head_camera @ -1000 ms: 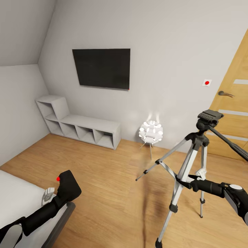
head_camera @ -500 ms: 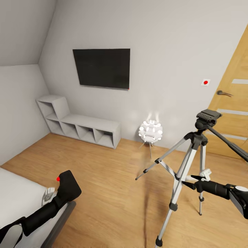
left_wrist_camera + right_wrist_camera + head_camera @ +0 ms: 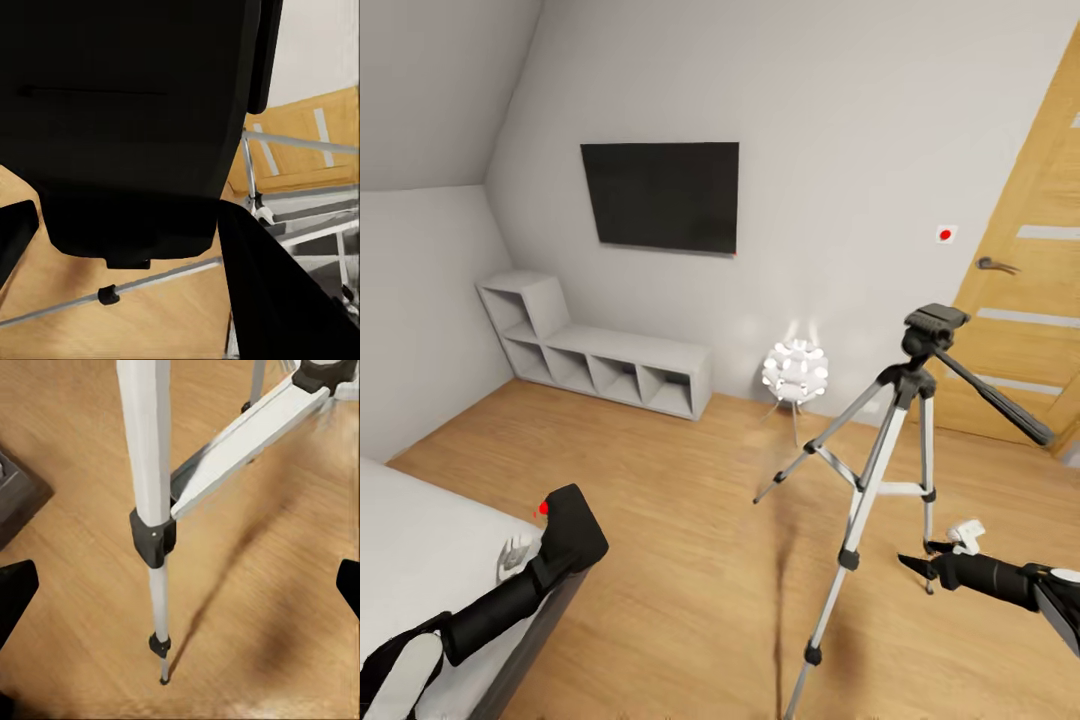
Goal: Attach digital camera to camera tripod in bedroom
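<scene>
Change: right gripper (image 3: 916, 566) has let go of the camera tripod (image 3: 890, 470) and dropped back beside its near leg; a second ago it sat against the leg brace; the whole view has also shifted, so the head moved too
Meaning: tripod stands free and upright on the wood floor (image 3: 690, 560), by the door (image 3: 1025, 300); to my eye positioning is done and the mounting step comes next
Left gripper (image 3: 560, 545): fingers clamped on the digital camera (image 3: 572, 525), its red button (image 3: 543, 508) up, held over the bed edge (image 3: 420, 560); the body (image 3: 127, 120) sits between the pads in the left wrist view
Right gripper fingers: apart, nothing between them; tripod leg (image 3: 150, 502) ahead, not touched
Camera to mount: pan head (image 3: 934, 322) is well apart from the camera, higher and across the floor
</scene>
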You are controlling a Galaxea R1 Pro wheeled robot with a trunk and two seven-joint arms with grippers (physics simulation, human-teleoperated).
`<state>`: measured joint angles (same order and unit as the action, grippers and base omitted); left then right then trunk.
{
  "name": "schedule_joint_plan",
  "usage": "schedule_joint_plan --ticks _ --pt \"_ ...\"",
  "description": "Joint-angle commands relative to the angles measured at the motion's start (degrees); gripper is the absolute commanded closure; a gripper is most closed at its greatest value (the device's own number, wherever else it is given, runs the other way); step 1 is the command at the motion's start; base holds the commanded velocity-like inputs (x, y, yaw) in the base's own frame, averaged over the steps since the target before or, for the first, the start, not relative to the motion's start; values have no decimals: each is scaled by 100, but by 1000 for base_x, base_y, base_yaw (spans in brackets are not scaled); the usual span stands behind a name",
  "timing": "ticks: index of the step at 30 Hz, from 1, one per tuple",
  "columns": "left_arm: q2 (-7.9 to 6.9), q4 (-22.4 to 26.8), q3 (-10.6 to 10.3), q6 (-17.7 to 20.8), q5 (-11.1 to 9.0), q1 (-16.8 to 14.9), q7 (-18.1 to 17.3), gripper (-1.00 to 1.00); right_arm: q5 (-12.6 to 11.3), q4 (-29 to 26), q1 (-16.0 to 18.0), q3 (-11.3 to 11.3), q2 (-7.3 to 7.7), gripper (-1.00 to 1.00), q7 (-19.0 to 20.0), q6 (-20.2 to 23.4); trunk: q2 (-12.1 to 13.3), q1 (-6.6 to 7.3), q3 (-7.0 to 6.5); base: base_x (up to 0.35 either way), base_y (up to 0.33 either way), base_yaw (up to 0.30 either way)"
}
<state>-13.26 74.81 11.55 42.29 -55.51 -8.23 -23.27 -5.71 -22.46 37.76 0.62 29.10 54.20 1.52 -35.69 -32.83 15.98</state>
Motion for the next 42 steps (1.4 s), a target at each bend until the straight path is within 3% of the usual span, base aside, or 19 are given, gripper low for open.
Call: schedule_joint_plan --ticks 1,4,9,23,30,42 --pt "0 -3 -64 31 39 -59 -8 100 -29 19 -10 9 4 -100 -110 136 -8 1 9 -195 208 0" --pt "5 -2 -340 30 31 -199 34 100 -39 56 -49 9 8 -100 -888 709 -8 1 6 -145 253 -76" --pt "7 -6 -479 10 34 -212 48 100 -44 65 -59 8 -13 -100 -1418 1057 -8 1 -8 -101 288 -225" --pt "85 -83 -505 -172 68 -202 42 100 -45 53 -59 8 -53 -100 -1508 1056 -8 1 -11 176 236 -297" --pt "93 -89 -503 -174 244 -203 38 100 -45 49 -59 8 -56 -100 -1517 1053 -8 1 -11 241 78 -300" --pt "86 -90 -496 -169 252 -205 12 100 -45 48 -59 8 -61 -100 -1512 1052 -8 1 -11 29 17 -300"
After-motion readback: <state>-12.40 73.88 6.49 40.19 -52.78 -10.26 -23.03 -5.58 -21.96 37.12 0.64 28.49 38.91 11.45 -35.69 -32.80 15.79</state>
